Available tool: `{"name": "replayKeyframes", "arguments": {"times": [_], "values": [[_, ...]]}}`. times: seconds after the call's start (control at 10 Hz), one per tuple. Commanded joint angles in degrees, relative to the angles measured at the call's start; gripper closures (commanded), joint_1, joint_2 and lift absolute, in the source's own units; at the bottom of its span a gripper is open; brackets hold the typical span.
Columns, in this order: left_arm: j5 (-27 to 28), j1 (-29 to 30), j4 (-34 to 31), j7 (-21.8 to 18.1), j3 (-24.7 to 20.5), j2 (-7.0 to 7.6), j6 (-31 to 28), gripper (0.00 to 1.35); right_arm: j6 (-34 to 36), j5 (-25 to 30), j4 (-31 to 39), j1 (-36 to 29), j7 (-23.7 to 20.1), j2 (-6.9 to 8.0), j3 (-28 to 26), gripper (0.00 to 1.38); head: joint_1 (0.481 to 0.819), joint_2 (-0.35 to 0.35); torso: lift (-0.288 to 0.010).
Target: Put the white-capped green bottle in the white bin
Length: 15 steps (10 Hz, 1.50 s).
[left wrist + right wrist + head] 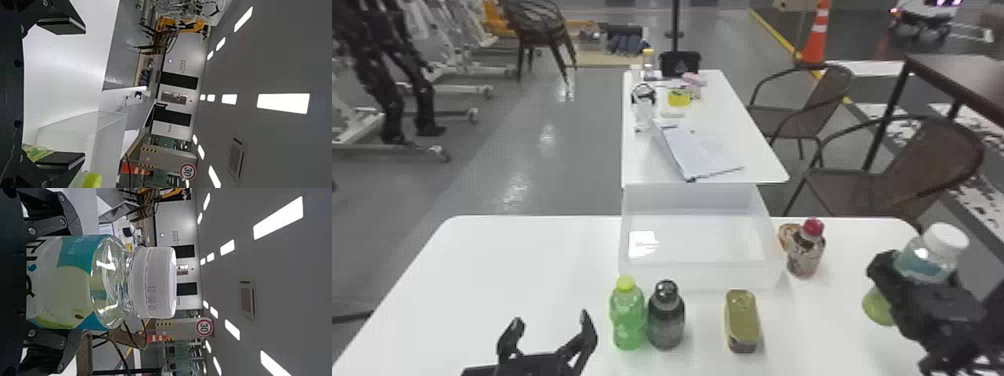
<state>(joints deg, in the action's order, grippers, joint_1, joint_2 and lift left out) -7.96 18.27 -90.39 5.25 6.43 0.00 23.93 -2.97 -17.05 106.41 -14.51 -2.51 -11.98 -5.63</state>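
Brown chairs [924, 160] and an orange cone [814, 49] stand on gray floor [587, 120], under bright ceiling lights [283, 103]

White plastic bin [702, 276] on white table [522, 260], between left fingers [588, 331] and right fingers [881, 267].
Right of left fingers: lime-capped green plastic bottle [628, 320], black bottle [666, 320], oblong gold tin [743, 320]. Left of right fingers: red-capped brown bottle [804, 252]. Between right fingers: white-capped green bottle [924, 265].

The head view had a lime-capped bottle [628, 317] and dark bottle [666, 320] near six o'clock, a tin [743, 320] at five, red-capped bottle [805, 252] at four.
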Motion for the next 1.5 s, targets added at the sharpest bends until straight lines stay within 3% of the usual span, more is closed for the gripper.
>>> {"name": "replayKeyframes", "arguments": {"times": [0.0, 0.3, 0.8, 1.4], "values": [[-0.2, -0.3, 0.3, -0.1, 0.3, -0.15, 0.1, 0.17, 0.1, 0.2, -1.7, 4.0, -3.0, 1.17, 0.0, 0.87, 0.549, 0.0, -0.1], [-0.5, -0.9, 0.7, 0.0, 0.9, -0.15, 0.0, 0.17, 0.4, -0.7, -9.6, 13.6, -15.2, 1.43, 0.1, 0.87, 0.549, 0.0, -0.1], [-1.5, -1.3, 1.1, 0.0, 1.6, -0.15, -0.3, 0.17, -2.8, 1.0, -22.6, 23.7, -23.9, 2.92, 3.3, 0.87, 0.549, 0.0, -0.1], [-3.0, -1.9, 1.9, 0.0, 2.3, 0.09, -0.4, 0.17, -4.7, -0.5, -40.0, 35.5, -33.3, 2.13, 8.4, 0.87, 0.549, 0.0, -0.1]]}}
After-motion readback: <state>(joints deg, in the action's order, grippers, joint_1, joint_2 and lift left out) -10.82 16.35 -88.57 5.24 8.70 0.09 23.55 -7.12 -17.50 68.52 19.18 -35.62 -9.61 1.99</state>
